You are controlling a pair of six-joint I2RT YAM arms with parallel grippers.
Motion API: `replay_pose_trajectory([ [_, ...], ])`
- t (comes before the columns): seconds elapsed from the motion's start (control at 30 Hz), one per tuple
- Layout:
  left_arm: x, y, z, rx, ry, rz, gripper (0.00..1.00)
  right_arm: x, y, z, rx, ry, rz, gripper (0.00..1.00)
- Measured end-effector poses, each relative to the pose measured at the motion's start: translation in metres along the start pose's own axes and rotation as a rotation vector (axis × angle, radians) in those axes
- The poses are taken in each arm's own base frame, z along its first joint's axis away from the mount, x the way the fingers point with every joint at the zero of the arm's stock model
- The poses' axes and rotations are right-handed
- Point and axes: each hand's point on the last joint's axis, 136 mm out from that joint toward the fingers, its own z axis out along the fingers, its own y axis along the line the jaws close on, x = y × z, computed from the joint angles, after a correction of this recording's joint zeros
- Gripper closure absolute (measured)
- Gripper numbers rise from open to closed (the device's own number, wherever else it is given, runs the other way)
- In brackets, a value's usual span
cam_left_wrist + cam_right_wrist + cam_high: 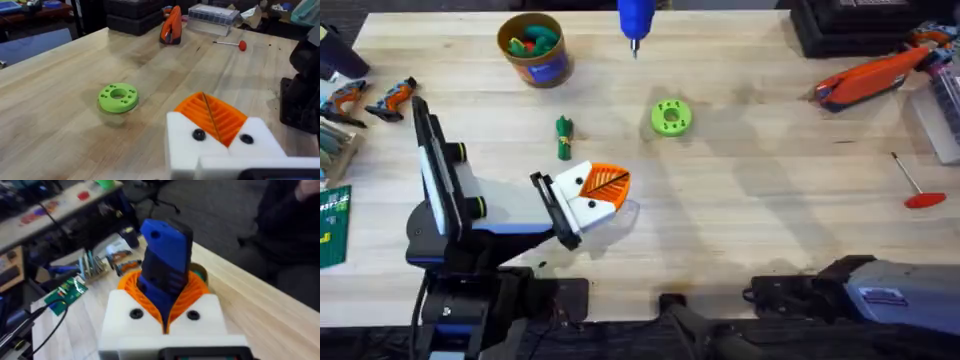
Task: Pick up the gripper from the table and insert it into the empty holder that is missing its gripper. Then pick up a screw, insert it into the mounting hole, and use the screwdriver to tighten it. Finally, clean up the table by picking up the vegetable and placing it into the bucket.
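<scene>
1. Risk: the screwdriver (165, 275), pinched between the right tool's (165, 322) orange pads high over the far edge of the bench (770, 200), may tilt or slip before reaching the screw.
2. The left tool (605, 190) lies low mid-bench, pads pressed together, empty.
3. The vegetable (563, 137) lies between the bucket (533, 47) and the left tool.

The worktop (760, 210) is pale wood with a fine straight grain. The left gripper (592, 192) has white jaw blocks with orange ribbed pads, and the right gripper (165, 311) shows the same white and ribbed orange around the bright blue screwdriver (165, 265). The bucket (533, 50) is brown-orange with a blue label, the vegetable (564, 138) dark green with a yellow band, the holed disc (670, 117) lime green.
</scene>
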Motion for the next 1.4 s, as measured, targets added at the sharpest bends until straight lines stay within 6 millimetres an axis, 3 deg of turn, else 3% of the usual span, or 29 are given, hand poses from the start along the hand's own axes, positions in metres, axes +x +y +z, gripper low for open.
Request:
replay_pose_trajectory([
  [0.17,0.000,0.000,0.000,0.000,0.000,0.000,0.997,0.001,0.020,-0.007,-0.128,-0.133,-0.032,0.975],
  [0.43,0.000,0.000,0.000,0.000,0.000,0.000,0.996,0.021,0.048,-0.025,-0.347,-0.291,-0.016,0.975],
  [0.97,0.000,0.000,0.000,0.000,0.000,0.000,0.997,0.052,0.151,-0.036,-0.720,-0.207,-0.060,0.975],
  [1.4,0.000,0.000,0.000,0.000,0.000,0.000,0.997,0.065,0.178,-0.043,-0.825,-0.217,-0.193,0.975],
])
